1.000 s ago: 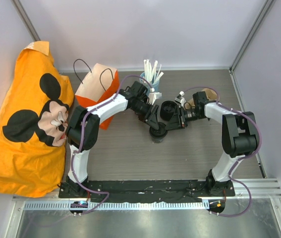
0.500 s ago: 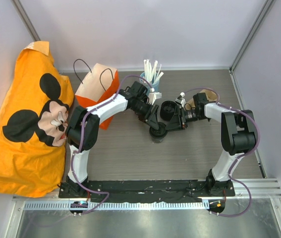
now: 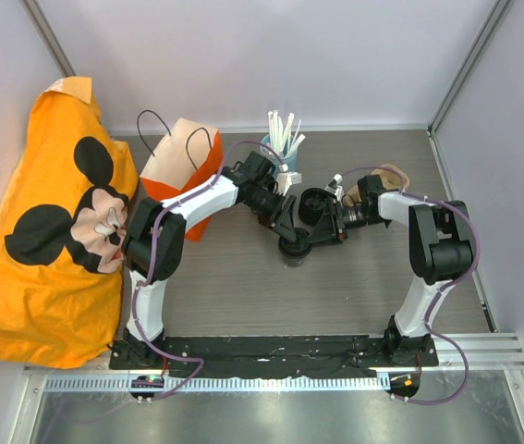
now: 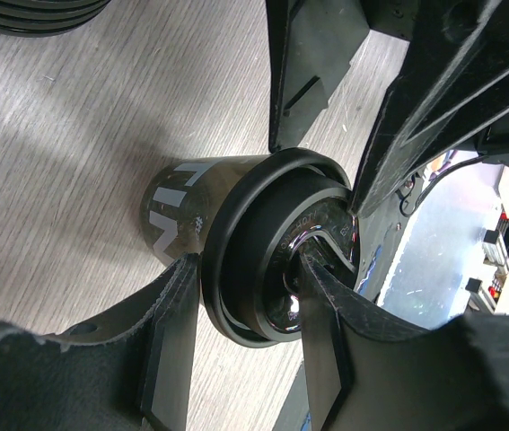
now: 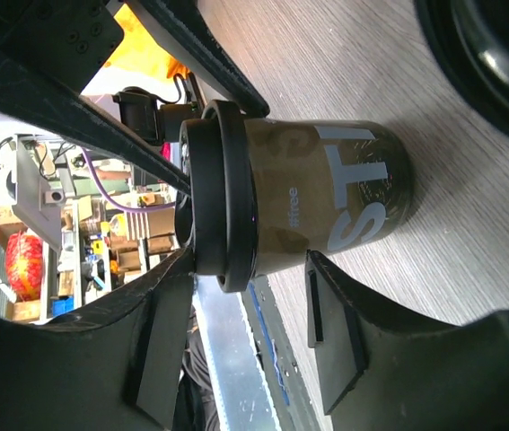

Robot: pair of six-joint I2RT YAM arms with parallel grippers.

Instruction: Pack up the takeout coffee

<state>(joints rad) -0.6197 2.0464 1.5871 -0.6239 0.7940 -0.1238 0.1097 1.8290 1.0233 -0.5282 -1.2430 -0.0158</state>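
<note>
The brown takeout coffee cup (image 3: 294,250) stands on the wooden table between both grippers, a black lid (image 4: 254,260) on its top, sitting slightly askew. My left gripper (image 3: 287,229) is closed on that lid: in the left wrist view (image 4: 250,305) one finger meets the rim and the other presses on the lid's top. My right gripper (image 3: 328,229) is just right of the cup. In the right wrist view (image 5: 250,260) its jaws stand apart in front of the cup (image 5: 326,197) and lid (image 5: 223,206). The orange paper bag (image 3: 183,162) stands open at the back left.
A stack of black lids (image 3: 314,205) lies just behind the cup. A holder of white straws (image 3: 282,139) stands at the back. A brown cardboard piece (image 3: 386,176) is behind the right arm. An orange Mickey Mouse cloth (image 3: 49,222) covers the left side.
My right arm has shifted slightly left, its gripper staying close to the cup. The left arm and the cup have stayed in place.
</note>
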